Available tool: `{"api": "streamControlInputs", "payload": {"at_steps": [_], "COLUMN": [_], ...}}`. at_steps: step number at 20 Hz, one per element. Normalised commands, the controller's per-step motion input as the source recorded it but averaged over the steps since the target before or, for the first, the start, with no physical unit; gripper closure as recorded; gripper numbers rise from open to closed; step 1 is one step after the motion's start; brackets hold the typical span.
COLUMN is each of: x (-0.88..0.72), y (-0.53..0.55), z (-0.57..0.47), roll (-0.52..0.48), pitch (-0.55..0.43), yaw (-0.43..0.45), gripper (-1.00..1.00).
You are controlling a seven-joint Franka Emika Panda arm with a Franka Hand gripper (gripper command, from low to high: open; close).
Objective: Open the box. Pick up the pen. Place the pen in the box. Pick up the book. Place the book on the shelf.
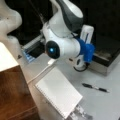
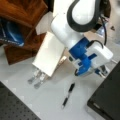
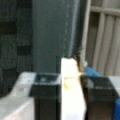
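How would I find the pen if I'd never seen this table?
Start at the big white book lying on the grey table. In a front view, look to its right: the pen lies alone there, slim and black with a pale middle.

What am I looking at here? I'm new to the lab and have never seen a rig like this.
It is a white robot arm over a grey table. Two pictures come from cameras off the arm; the third looks out from its wrist. On the table lie a spiral book, a pen and a black-lidded box, lid partly raised; a wooden shelf stands beside. The end effector, its grasping part, is at the box's front, a pale piece between its fingers.
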Motion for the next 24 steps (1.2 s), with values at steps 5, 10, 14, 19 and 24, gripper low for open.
{"api": "streamControlInputs", "payload": {"at_steps": [5, 10, 14, 19, 24], "x": [0.06, 0.05, 0.03, -0.02, -0.1], "y": [0.77, 0.83, 0.84, 0.77, 0.43], "z": [0.55, 0.53, 0.49, 0.42, 0.26], "roll": [-0.257, -0.271, -0.273, -0.266, -0.169], "pitch": [0.01, -0.026, -0.038, -0.008, -0.01], "yaw": [0.173, 0.131, 0.061, -0.049, -0.098], "gripper": [1.0, 1.0, 1.0, 1.0, 1.0]}}
